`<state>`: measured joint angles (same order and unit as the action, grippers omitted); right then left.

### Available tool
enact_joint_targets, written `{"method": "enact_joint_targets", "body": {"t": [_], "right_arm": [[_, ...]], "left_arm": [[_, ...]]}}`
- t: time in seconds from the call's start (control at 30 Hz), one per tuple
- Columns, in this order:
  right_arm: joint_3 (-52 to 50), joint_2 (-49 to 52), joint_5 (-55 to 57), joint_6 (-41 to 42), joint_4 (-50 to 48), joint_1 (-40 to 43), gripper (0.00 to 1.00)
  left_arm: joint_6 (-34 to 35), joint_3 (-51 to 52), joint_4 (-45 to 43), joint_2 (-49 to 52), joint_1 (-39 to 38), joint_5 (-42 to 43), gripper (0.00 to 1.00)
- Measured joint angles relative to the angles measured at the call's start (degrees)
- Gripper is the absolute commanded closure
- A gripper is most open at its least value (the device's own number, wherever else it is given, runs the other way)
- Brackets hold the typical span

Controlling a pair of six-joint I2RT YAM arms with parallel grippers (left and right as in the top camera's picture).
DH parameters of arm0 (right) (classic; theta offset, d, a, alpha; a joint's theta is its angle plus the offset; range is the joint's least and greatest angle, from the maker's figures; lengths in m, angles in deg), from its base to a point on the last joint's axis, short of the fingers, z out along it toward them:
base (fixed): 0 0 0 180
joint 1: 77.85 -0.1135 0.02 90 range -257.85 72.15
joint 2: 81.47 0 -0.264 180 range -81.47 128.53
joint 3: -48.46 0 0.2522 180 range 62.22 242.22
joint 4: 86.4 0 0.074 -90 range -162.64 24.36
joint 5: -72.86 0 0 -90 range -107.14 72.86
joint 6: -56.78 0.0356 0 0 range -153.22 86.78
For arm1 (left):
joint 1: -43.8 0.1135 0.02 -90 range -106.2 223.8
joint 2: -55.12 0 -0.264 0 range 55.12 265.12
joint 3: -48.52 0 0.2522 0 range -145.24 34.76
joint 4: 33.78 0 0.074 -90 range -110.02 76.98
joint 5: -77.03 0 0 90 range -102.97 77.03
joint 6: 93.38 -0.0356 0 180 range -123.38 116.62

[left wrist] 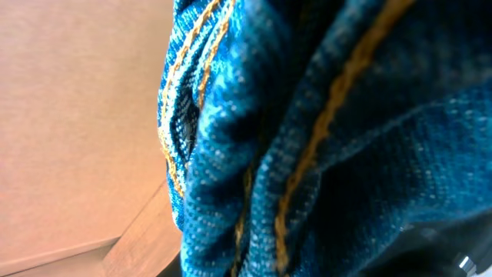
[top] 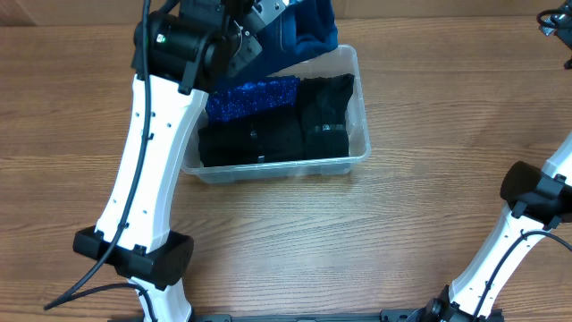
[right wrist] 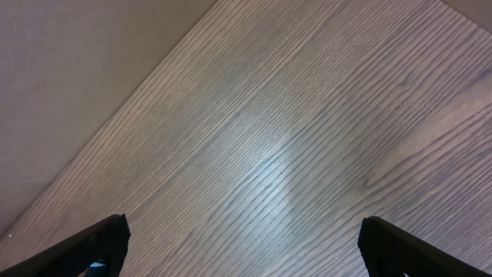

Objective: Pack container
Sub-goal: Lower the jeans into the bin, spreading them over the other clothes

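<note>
left hand (top: pixel 261 25) against blue jeans (top: pixel 308 31) (orange stitching), container (top: pixel 268 168) of dark clothes (top: pixel 268 134)

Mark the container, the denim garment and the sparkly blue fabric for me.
container (top: pixel 268 169): overhead view, clear front wall.
denim garment (left wrist: pixel 346 154): left wrist view, fold beside the orange stitching.
sparkly blue fabric (top: pixel 255 97): overhead view, its middle.

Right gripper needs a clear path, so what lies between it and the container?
Only bare wooden table separates right gripper and container, per the overhead view.
</note>
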<state>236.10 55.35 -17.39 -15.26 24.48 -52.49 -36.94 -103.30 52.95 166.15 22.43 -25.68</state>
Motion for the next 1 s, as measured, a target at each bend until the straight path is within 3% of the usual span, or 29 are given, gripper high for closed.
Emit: {"method": "enact_joint_targets", "body": {"t": [0.57, 1.0], "right_arm": [[0.00, 0.00, 0.00, -0.02, 0.00, 0.00, 0.00], [0.00, 0.00, 0.00, 0.00, 0.00, 0.00, 0.00]], "left_arm": [[-8.87, 0.02, -2.38, 7.30, -0.04, 3.67, 0.96], [-9.94, 2.99, -1.14, 7.30, -0.04, 4.66, 0.96]]}}
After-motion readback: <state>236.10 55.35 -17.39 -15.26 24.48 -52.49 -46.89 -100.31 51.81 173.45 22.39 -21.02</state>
